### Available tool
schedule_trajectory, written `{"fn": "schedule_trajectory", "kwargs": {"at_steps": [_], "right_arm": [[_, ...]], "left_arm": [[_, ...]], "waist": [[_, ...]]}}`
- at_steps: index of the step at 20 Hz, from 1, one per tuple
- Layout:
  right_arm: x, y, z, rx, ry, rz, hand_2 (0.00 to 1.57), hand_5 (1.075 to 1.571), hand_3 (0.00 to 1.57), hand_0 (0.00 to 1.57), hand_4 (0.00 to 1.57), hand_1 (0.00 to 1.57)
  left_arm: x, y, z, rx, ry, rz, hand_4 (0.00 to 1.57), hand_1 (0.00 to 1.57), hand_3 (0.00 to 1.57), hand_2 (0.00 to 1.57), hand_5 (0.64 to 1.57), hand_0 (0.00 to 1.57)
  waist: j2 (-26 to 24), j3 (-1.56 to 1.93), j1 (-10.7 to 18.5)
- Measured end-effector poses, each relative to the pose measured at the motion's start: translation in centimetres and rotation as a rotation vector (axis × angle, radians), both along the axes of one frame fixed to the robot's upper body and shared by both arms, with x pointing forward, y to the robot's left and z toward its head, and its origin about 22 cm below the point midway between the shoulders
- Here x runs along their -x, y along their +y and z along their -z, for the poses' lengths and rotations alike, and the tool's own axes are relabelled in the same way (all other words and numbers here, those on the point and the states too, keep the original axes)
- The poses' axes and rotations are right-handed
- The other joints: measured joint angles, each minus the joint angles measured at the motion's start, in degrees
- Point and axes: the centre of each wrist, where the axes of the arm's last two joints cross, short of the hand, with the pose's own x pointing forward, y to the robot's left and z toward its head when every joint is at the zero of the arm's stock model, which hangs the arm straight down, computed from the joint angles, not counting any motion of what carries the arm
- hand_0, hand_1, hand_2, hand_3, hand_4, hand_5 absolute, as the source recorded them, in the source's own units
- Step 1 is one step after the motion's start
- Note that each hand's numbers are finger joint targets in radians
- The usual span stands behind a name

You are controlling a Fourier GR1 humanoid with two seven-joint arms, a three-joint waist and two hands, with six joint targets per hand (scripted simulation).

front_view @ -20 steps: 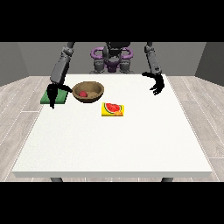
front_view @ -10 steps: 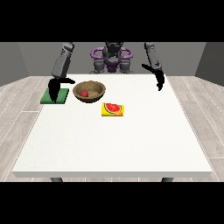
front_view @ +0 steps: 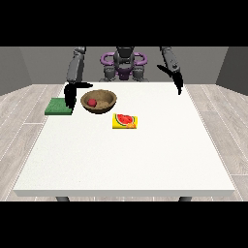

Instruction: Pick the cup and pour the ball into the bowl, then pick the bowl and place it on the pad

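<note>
My hand at the view's left [front_view: 70, 96] hangs down from my forearm over the right edge of the green pad [front_view: 58, 106], just beside the wooden bowl [front_view: 99, 101]. It looks empty, with nothing between its fingers, but it is too small and dark here for me to tell how far the fingers are spread, or whether their tips touch the pad or hover over it. My hand at the view's right [front_view: 177, 83] is held up near the far right corner of the white table [front_view: 126, 155], well apart from everything on it; it holds nothing that I can see, and again I cannot tell whether the fingers are straight or curled. Moving outward from my hands, I count one bowl, standing upright on the table between the pad and the middle of the far side, not on the pad but close beside its right edge. Inside the bowl lies one red ball [front_view: 91, 102], toward the bowl's left side. There is one green pad, flat on the table near the far left corner, with my left-of-view hand partly in front of it. Nearer the camera and a little to the right of the bowl lies one small yellow card showing a watermelon slice [front_view: 126, 121], flat on the table and apart from the bowl. I see no cup that I can make out on the table from here. My torso [front_view: 124, 65] stands behind the far edge.
</note>
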Motion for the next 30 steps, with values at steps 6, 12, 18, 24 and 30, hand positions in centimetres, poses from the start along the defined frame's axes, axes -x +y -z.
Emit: {"fn": "schedule_trajectory", "kwargs": {"at_steps": [6, 12, 18, 24, 30], "right_arm": [[-1.3, 1.8, 0.2, -0.035, -0.005, 0.023, 0.00, 1.569, 0.00, 0.00, 0.00, 0.00], [-1.0, 0.9, 0.5, -0.047, -0.052, 0.105, 1.43, 1.537, 0.51, 1.24, 0.42, 1.24], [1.7, -1.0, 1.4, 0.263, -0.071, 0.178, 1.57, 1.562, 1.57, 1.57, 1.25, 1.57], [5.3, -3.4, 1.9, 0.543, -0.127, 0.323, 1.57, 1.570, 1.57, 1.57, 1.29, 1.57], [7.3, -8.9, -0.6, 0.762, 0.024, 0.389, 1.57, 1.571, 1.57, 1.57, 1.15, 1.57]], "left_arm": [[-0.9, -0.3, -2.1, 0.001, -0.058, 0.029, 0.00, 0.00, 0.00, 0.00, 0.697, 0.00], [-1.1, -0.5, -4.1, -0.014, -0.116, 0.068, 0.00, 0.00, 0.00, 0.00, 0.699, 0.00], [-2.6, -2.4, -6.8, -0.025, -0.203, 0.156, 0.00, 0.00, 0.00, 0.00, 0.712, 0.00], [-3.6, -4.1, -8.9, -0.045, -0.276, 0.234, 0.00, 0.00, 0.00, 0.00, 0.716, 0.00], [-4.1, -5.8, -9.8, -0.053, -0.282, 0.285, 0.00, 0.00, 0.00, 0.00, 0.715, 0.00]], "waist": [[3.23, 0.05, 1.42], [5.30, -1.00, 3.57], [8.03, -3.51, 8.62], [11.78, -4.36, 14.56], [12.36, -3.68, 18.93]]}}
